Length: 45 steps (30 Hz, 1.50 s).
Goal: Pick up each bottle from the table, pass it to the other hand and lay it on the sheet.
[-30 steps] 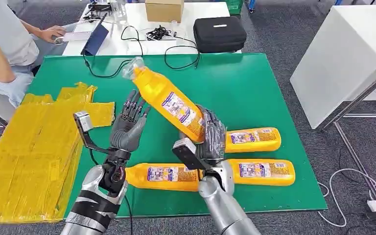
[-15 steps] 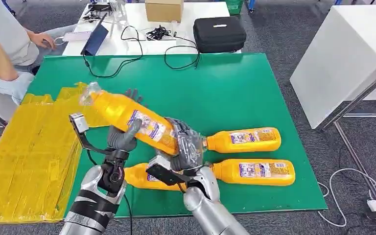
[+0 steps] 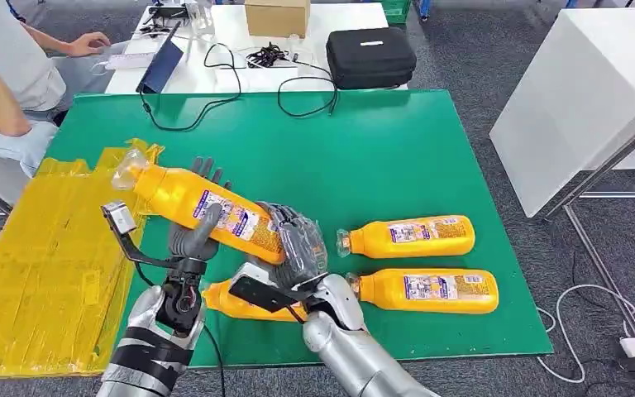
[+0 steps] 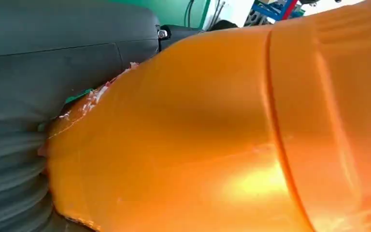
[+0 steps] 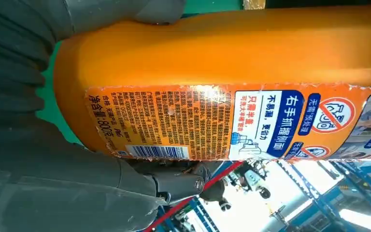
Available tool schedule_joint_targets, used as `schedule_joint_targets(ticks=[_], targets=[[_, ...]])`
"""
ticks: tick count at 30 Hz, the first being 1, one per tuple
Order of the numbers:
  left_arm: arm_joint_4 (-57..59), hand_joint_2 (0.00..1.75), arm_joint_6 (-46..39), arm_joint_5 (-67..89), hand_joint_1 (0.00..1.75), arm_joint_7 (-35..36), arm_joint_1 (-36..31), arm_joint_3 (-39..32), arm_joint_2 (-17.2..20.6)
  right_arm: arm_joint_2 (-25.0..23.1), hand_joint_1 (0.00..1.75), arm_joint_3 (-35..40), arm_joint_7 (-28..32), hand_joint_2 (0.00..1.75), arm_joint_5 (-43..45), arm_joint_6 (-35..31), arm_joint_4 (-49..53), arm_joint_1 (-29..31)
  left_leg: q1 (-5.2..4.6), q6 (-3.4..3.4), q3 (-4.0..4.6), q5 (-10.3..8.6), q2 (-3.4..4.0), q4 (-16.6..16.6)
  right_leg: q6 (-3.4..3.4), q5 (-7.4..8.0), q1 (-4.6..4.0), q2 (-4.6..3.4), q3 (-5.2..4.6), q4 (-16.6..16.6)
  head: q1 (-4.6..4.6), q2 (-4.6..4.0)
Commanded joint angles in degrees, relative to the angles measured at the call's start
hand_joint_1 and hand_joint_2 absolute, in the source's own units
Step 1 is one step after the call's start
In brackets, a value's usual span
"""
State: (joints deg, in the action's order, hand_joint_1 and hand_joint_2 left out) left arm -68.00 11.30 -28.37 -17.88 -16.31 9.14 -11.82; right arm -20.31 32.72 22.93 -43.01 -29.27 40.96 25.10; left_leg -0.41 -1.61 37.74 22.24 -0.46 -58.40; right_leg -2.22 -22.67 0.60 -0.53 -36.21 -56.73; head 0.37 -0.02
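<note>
An orange bottle (image 3: 180, 197) with a clear cap hangs tilted over the green table's (image 3: 413, 149) left part, cap toward the yellow sheet (image 3: 50, 248). My right hand (image 3: 302, 242) grips its base end. My left hand (image 3: 188, 238) is open around its middle, thumb across the front and fingers behind. In the left wrist view the bottle's body (image 4: 222, 145) presses against my left hand (image 4: 53, 72). In the right wrist view the labelled bottle (image 5: 222, 53) sits in my right hand (image 5: 24, 154). Two more bottles (image 3: 409, 236) (image 3: 426, 289) lie on the table at right, and a third (image 3: 230, 303) lies partly under my arms.
A person (image 3: 0, 74) sits at the far left by a white desk (image 3: 231, 33) with a laptop, cables, a black case (image 3: 370, 56) and a cardboard box. Another white table (image 3: 579, 99) stands to the right, with cables on the floor beside it.
My right hand has swung the bottle left and down, from steeply raised to lying across my left hand. The left hand now has its thumb over the bottle. The person's hand moved on the desk.
</note>
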Motion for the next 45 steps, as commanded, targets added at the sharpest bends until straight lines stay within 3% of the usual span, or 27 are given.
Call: schedule_joint_targets(ticks=[1,3,5,6,7,16,28,29,30,31,34,35,36,37,41,45], targets=[[4.2,1.75,-0.2,0.2,0.00,0.7,-4.4,1.5,0.7,0.7,1.64,6.8,1.2,1.75,-1.6,3.7,-4.7,0.0,0.13,0.15,-0.48,0.19,-0.09,0.0,0.10,-0.19,-0.14,0.18,0.55,0.1,-0.02,0.00],[4.2,1.75,-0.4,0.2,0.00,0.6,-4.4,1.3,0.6,0.6,1.62,7.3,1.0,1.75,-2.0,4.5,-5.4,0.3,0.06,0.08,-0.19,0.05,-0.07,0.0,0.05,-0.07,-0.06,0.13,0.23,0.1,-0.02,0.00],[3.7,1.75,-0.7,-0.2,0.00,0.2,-4.1,0.5,0.3,0.4,1.64,7.9,0.6,1.75,-2.4,5.0,-6.3,0.6,0.13,0.15,-0.47,0.18,-0.09,0.0,0.09,-0.18,-0.14,0.18,0.53,0.1,-0.02,0.00],[3.1,1.75,-0.9,-0.2,0.40,0.1,-3.8,0.1,0.1,0.4,1.62,8.0,0.5,1.75,-2.4,4.7,-6.6,0.7,0.08,0.09,-0.23,0.08,-0.06,0.0,0.06,-0.08,-0.09,0.12,0.27,0.1,-0.02,0.00],[2.8,1.75,-1.1,-0.3,1.75,-0.1,-3.7,0.0,0.0,0.3,1.64,8.0,0.5,1.75,-2.3,4.7,-6.7,0.7,0.12,0.14,-0.43,0.17,-0.06,0.0,0.09,-0.17,-0.13,0.15,0.49,0.1,-0.02,0.00],[-0.6,1.75,-2.5,0.9,1.75,-1.0,-1.3,-0.8,-0.3,1.8,1.75,6.1,0.3,1.75,-1.2,2.8,-2.4,-0.4,0.13,0.12,-0.38,0.17,-0.11,0.0,0.07,-0.18,-0.14,0.20,0.46,0.1,-0.02,0.00],[-5.6,1.75,-6.5,10.9,1.75,-4.4,1.4,0.1,-0.4,6.5,1.75,4.5,-1.6,1.75,0.2,5.8,22.4,-8.2,0.08,0.09,-0.24,0.13,-0.14,0.0,0.05,-0.15,-0.09,0.21,0.31,0.0,0.00,0.00],[-5.9,1.75,-7.0,12.4,1.75,-4.5,1.3,0.4,-0.2,6.9,1.43,4.5,-1.7,1.75,0.5,6.5,24.3,-8.9,0.11,0.12,-0.36,0.21,-0.13,0.0,0.07,-0.22,-0.12,0.21,0.44,0.0,-0.02,0.00],[-6.0,1.75,-7.1,13.5,1.75,-4.5,1.3,0.7,0.0,7.0,0.17,4.2,-0.9,1.75,2.2,7.5,25.9,-9.6,0.08,0.09,-0.21,0.14,-0.14,0.0,0.05,-0.15,-0.08,0.20,0.28,0.0,0.00,0.00],[-6.2,1.75,-8.1,15.7,1.75,-4.9,1.3,1.2,0.3,7.2,0.00,3.9,-0.4,1.75,3.8,8.3,28.3,-10.7,0.09,0.11,-0.28,0.19,-0.10,-0.1,0.06,-0.19,-0.10,0.17,0.35,0.0,-0.02,0.00],[-7.2,1.75,-14.0,24.0,1.75,-7.4,0.8,1.5,1.0,8.6,0.00,2.4,0.0,1.75,7.4,9.7,35.6,-13.7,0.07,0.10,-0.20,0.14,-0.09,0.0,0.06,-0.14,-0.08,0.15,0.27,0.0,0.00,0.00],[-7.8,1.75,-16.3,27.2,1.75,-7.6,0.4,1.2,1.2,9.1,0.00,1.8,0.0,0.00,7.9,10.2,37.4,-14.3,0.05,0.10,-0.16,0.12,-0.08,0.0,0.06,-0.12,-0.06,0.13,0.20,0.0,-0.04,0.00],[-8.2,1.75,-26.7,40.5,1.75,-8.6,-1.0,2.0,2.8,9.8,0.00,0.7,0.0,0.00,7.9,9.7,40.0,-15.4,0.07,0.12,-0.19,0.16,-0.14,-0.1,0.07,-0.18,-0.08,0.21,0.26,0.0,0.00,0.00],[-8.0,1.75,-29.2,45.9,1.75,-7.0,-2.2,2.3,3.8,10.5,0.00,-0.1,-0.1,0.00,8.1,9.8,41.7,-16.1,0.07,0.10,-0.10,0.10,-0.19,0.0,0.06,-0.12,-0.08,0.23,0.18,0.0,0.02,0.00],[-3.3,1.75,-34.8,68.0,1.75,1.0,-8.6,-0.2,7.5,12.0,0.00,-3.0,0.5,0.00,8.6,12.6,45.9,-17.9,0.12,0.13,-0.21,0.10,-0.28,0.0,0.07,-0.17,-0.13,0.42,0.30,0.0,0.00,0.00],[0.8,1.75,-38.0,78.0,1.75,3.4,-12.3,-2.6,10.4,12.4,0.00,-4.5,1.1,0.00,9.0,13.3,47.3,-18.7,0.11,0.12,-0.23,0.07,-0.12,0.0,0.08,-0.09,-0.12,0.17,0.28,0.0,0.00,0.00]])
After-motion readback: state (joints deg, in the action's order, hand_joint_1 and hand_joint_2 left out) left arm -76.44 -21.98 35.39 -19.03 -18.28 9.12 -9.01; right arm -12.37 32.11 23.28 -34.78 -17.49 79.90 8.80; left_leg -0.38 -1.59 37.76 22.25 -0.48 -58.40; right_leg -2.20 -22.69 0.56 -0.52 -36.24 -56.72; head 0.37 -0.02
